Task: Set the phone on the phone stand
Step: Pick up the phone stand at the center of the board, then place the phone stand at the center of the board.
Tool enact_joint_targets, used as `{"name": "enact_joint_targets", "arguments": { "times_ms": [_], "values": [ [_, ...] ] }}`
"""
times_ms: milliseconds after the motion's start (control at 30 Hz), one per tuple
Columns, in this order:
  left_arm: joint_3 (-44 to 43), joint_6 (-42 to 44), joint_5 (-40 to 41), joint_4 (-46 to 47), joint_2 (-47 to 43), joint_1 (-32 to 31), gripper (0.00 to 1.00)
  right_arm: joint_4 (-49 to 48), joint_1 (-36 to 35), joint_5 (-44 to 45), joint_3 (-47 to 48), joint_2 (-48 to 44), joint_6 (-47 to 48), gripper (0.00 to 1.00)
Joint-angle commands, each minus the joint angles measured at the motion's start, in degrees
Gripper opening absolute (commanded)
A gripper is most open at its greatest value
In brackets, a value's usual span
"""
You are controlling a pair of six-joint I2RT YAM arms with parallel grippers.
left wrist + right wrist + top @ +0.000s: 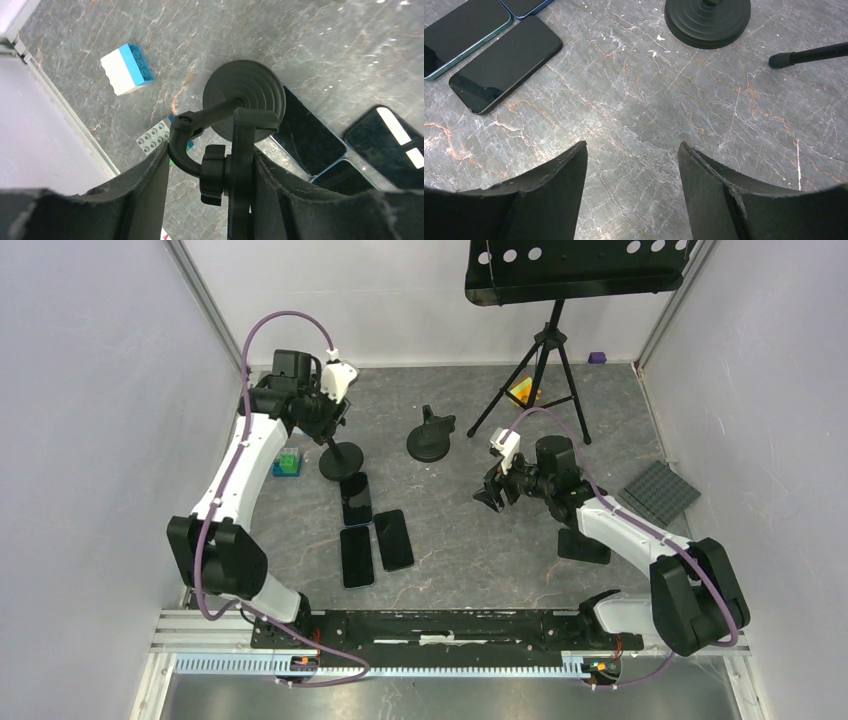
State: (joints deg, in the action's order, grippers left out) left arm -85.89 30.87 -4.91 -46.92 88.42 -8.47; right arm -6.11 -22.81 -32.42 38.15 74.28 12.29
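Left gripper (212,152) seems clenched on the matte black, ribbed-base phone stand (245,90) toward the far-left corner of the veined grey stone bench (325,45); right gripper (631,150) gapes, empty.

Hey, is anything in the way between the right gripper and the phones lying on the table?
Nothing visible does. The right gripper, jaws open, hangs over bare table. The three phones lie flat to its left, with only marbled surface between. The nearer phone stand sits farther back, off that line.
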Motion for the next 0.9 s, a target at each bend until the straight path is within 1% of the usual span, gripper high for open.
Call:
{"name": "enact_joint_targets", "arguments": {
  "times_ms": [0, 67, 233, 333, 400, 467, 600, 700, 767, 867],
  "values": [
    [-8.5, -0.8, -7.9, -6.5, -6.8, -1.7, 0.23, -0.2, 0.3, -0.1, 2.0, -2.3, 0.7, 0.72],
    [-8.4, -1.7, -10.2, -9.1, -9.4, -4.9, 0.23, 0.5, 0.6, 0.1, 2.7, -3.1, 1.3, 0.72],
    [-3.0, -5.3, -10.2, -8.6, -15.7, -20.2, 0.24, 4.9, 1.9, -0.4, 5.3, -5.5, 4.5, 0.72],
    [-0.8, -9.4, -12.2, -4.0, -16.8, -26.8, 0.24, 10.6, 2.4, -1.5, 6.7, -6.9, 8.4, 0.72],
    [0.4, -10.8, -13.0, 0.1, -16.6, -29.9, 0.24, 11.9, 3.7, -2.2, 5.7, -8.4, 9.2, 0.72],
    [0.8, -11.0, -11.9, 3.5, -15.4, -33.2, 0.24, 12.0, 5.7, -2.1, 4.1, -10.5, 9.1, 0.72],
    [1.0, -10.0, -7.2, 8.8, -11.1, -40.6, 0.25, 12.3, 11.6, -3.0, 1.9, -13.7, 9.3, 0.72],
    [2.6, -7.0, 1.1, 13.6, -7.7, -46.8, 0.25, 12.8, 14.6, -2.9, 0.6, -15.3, 9.8, 0.72],
    [5.2, -5.4, 7.2, 17.6, -6.5, -50.3, 0.24, 13.3, 15.7, -2.8, -0.3, -15.9, 10.4, 0.72],
    [11.2, -4.4, 12.2, 24.3, -6.0, -54.8, 0.24, 13.6, 17.3, -3.2, -1.3, -16.2, 10.8, 0.72]
  ]
}}
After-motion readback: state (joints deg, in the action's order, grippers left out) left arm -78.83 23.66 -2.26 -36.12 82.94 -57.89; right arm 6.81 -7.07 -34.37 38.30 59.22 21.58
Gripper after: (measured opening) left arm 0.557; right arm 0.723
